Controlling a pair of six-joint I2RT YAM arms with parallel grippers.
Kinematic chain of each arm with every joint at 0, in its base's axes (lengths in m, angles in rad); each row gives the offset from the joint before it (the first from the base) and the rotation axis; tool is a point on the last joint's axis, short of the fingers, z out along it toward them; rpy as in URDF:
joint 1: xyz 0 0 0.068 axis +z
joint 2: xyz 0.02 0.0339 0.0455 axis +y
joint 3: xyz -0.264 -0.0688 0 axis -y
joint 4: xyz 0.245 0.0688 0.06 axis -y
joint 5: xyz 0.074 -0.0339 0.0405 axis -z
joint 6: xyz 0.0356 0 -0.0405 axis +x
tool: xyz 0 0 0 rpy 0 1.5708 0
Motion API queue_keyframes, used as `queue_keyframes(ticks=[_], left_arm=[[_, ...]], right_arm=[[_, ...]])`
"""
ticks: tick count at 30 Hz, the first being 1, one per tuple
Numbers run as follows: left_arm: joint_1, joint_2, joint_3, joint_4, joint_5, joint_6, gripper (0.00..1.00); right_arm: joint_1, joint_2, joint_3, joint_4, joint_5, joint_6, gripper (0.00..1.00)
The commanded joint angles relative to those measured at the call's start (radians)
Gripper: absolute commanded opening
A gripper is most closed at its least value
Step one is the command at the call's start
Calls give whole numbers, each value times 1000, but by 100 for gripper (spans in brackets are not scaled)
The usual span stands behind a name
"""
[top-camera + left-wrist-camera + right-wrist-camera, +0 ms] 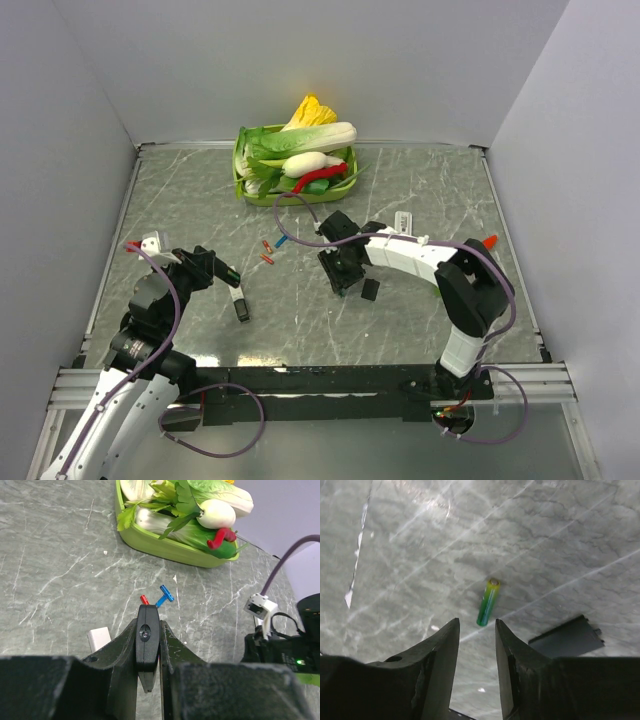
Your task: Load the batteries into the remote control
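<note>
My left gripper (150, 625) is shut on a black remote control (146, 640), gripped by its edges and seen end-on; from above the remote control (241, 306) sticks out of the left gripper (230, 282) high over the table. Ahead of it lie a red battery (144, 599) and a blue battery (164, 596). My right gripper (476, 622) is open, pointing down at the table, with a green battery (488, 602) lying just beyond its fingertips and nothing between the jaws. From above, the right gripper (345, 272) hides that green battery.
A black battery cover (566, 637) lies flat right of the right fingers. A green tray (240, 185) of vegetables, with a long red chilli (318, 178), stands at the back. A small white block (99, 639) lies left of the left fingers. Walls close off three sides.
</note>
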State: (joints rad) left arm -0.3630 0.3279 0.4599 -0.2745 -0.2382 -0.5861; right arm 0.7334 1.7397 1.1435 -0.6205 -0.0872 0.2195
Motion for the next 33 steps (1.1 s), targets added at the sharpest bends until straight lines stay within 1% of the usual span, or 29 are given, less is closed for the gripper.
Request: queue_keyframes(ticks=[1, 2, 4, 7, 8, 11, 12, 13, 17, 18, 19, 21, 25, 27, 29, 30, 32, 33], left_arm=[[4, -13, 31, 61, -12, 20, 1], [4, -13, 33, 61, -12, 20, 1], [4, -15, 33, 58, -15, 17, 1], [4, -20, 33, 57, -18, 16, 1], [4, -18, 33, 57, -18, 14, 1], [4, -24, 31, 58, -18, 14, 1], [4, -24, 33, 58, -16, 14, 1], [4, -24, 31, 60, -16, 14, 1], [4, -23, 31, 63, -16, 15, 1], [4, -23, 31, 63, -13, 15, 1], [4, -23, 31, 63, -13, 15, 1], [4, -23, 31, 63, -13, 14, 1], [4, -24, 31, 61, -13, 14, 1], [4, -24, 31, 61, -13, 12, 1], [4, -24, 31, 60, -18, 12, 1], [4, -26, 33, 58, -18, 12, 1], [4, -29, 33, 55, -21, 12, 1], [4, -29, 33, 54, -21, 12, 1]], right_arm=[[6, 49, 15, 48, 55, 116, 42], [8, 58, 24, 47, 61, 124, 41], [8, 81, 24, 50, 78, 164, 36], [6, 96, 19, 50, 86, 237, 31], [8, 98, 13, 48, 110, 257, 29], [8, 81, -22, 57, 129, 352, 19], [8, 57, -34, 62, 135, 416, 12], [8, 40, -48, 67, 142, 454, 9], [4, -64, -141, 99, 167, 661, 4], [3, -100, -152, 94, 170, 749, 1], [4, -111, -157, 81, 176, 792, 0], [3, -121, -142, 38, 200, 910, 0], [6, -117, -110, -68, 253, 1056, 0], [3, -98, -100, -88, 248, 1122, 1], [3, -86, -100, -81, 231, 1141, 9], [-3, -71, -105, -65, 213, 1147, 16], [-5, -57, -113, -47, 178, 1155, 24], [-5, -51, -116, -44, 169, 1156, 30]])
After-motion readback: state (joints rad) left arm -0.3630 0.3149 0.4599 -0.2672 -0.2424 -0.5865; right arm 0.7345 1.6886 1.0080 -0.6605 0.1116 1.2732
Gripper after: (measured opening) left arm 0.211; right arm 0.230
